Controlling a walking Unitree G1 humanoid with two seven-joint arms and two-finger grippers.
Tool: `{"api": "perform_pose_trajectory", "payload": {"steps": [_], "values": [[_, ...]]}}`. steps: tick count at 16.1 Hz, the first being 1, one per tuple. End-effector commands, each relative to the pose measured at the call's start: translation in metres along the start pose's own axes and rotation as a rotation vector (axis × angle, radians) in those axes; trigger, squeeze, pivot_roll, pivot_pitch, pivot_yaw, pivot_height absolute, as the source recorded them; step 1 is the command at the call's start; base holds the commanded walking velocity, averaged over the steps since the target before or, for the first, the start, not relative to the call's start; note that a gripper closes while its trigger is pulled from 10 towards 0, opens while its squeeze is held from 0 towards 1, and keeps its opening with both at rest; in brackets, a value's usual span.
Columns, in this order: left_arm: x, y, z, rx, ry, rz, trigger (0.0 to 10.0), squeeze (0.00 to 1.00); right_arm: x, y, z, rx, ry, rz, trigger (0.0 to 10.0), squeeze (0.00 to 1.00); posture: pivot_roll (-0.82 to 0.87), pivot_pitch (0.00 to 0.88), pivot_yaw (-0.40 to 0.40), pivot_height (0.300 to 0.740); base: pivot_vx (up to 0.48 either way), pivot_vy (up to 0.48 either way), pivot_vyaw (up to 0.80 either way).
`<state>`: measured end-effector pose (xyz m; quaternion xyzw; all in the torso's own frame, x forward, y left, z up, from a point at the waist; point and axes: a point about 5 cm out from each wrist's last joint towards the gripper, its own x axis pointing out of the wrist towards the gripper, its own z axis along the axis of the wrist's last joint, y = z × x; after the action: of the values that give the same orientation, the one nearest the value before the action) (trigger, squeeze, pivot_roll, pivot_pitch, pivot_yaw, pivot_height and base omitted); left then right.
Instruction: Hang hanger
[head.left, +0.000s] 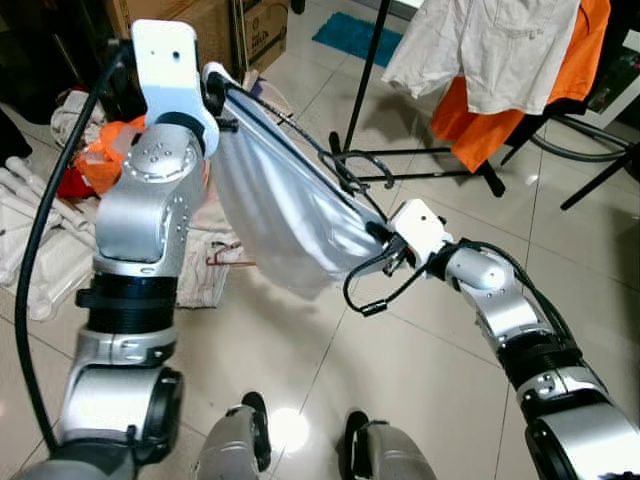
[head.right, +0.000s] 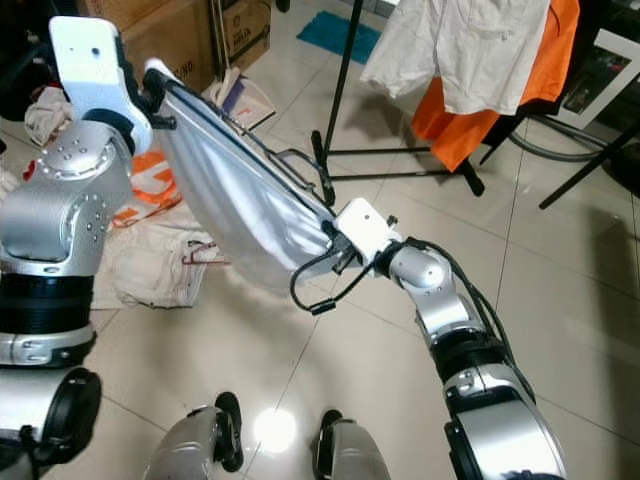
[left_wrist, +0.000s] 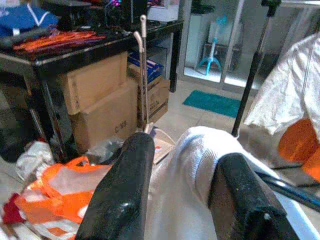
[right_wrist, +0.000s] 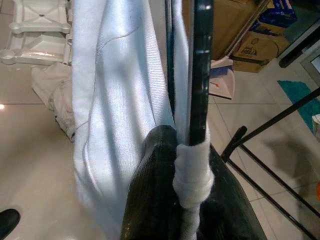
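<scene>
A heap of orange and pale clothes lies on the tiled floor at far left. The left hand stands open at one end of a white garment up high. The black hanger runs slanting down inside the cloth (its hook cannot be made out) to the right hand, pressed together on the wrapped far end. Beyond stands a black clothes rack carrying a white shirt over an orange one.
</scene>
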<state>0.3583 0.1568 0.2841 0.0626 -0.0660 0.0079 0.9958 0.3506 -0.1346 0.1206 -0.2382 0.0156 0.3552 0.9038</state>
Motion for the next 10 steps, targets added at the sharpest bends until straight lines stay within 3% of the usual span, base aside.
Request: {"api": "perform_pose_trajectory", "payload": {"steps": [1, 6, 10], "values": [[-0.004, -0.027, -0.007, 0.033, 0.041, -0.152, 10.0, 1.00, 0.005, 0.000, 0.017, -0.027, -0.076, 0.004, 0.0, 0.00, -0.08, 0.199, -0.106, 0.740, 0.000, 0.000, 0.00], [-0.011, -0.018, 0.009, 0.139, 0.017, -0.227, 10.0, 1.00, 0.004, 0.000, 0.013, -0.025, -0.052, 0.012, 0.0, 0.00, -0.08, 0.206, -0.109, 0.740, 0.000, 0.000, 0.00], [-0.029, -0.051, -0.023, 0.259, 0.121, -0.519, 10.0, 1.00, 0.006, 0.002, 0.014, -0.030, -0.049, 0.031, 0.0, 0.00, -0.07, 0.213, -0.116, 0.740, 0.000, 0.000, 0.00]]}}
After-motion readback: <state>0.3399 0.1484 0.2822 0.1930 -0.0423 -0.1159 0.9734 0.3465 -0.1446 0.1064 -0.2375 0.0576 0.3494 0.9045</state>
